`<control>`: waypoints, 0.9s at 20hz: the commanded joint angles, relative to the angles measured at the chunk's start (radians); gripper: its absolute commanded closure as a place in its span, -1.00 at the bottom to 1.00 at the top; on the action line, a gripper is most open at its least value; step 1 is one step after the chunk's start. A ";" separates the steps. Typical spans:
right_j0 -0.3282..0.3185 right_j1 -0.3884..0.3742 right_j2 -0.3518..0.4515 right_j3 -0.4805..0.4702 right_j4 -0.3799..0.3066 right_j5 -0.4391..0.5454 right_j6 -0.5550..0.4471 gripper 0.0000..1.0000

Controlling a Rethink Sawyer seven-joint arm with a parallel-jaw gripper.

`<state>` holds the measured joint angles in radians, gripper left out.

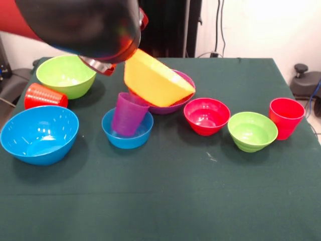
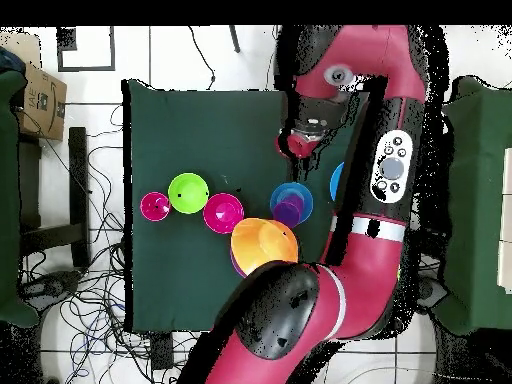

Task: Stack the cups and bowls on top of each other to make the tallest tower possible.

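Note:
A large yellow bowl (image 1: 158, 78) (image 2: 263, 243) lies tilted in a purple bowl (image 1: 184, 100). A purple cup (image 1: 128, 114) leans inside a small blue bowl (image 1: 125, 139) (image 2: 290, 203). To the right in the front view stand a red-pink bowl (image 1: 206, 116), a small lime green bowl (image 1: 252, 131) and an upright red cup (image 1: 286, 116). At the left are a large lime green bowl (image 1: 66, 75), a red cup on its side (image 1: 45, 96) and a large blue bowl (image 1: 39, 134). My gripper (image 2: 298, 143) hangs high above the cloth, holding nothing I can see.
The red and black arm (image 1: 80, 25) fills the top left of the front view and hides part of the table's right side in the overhead view. The dark green tablecloth (image 1: 200, 196) covers the table. A cardboard box (image 2: 40, 95) and cables lie on the floor.

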<state>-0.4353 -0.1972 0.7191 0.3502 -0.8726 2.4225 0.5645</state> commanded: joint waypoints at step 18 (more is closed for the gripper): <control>-0.144 0.080 0.194 0.083 -0.136 -0.327 -0.025 -1.00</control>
<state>-0.5414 -0.2080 0.9483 0.3108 -1.0145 2.4278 0.5645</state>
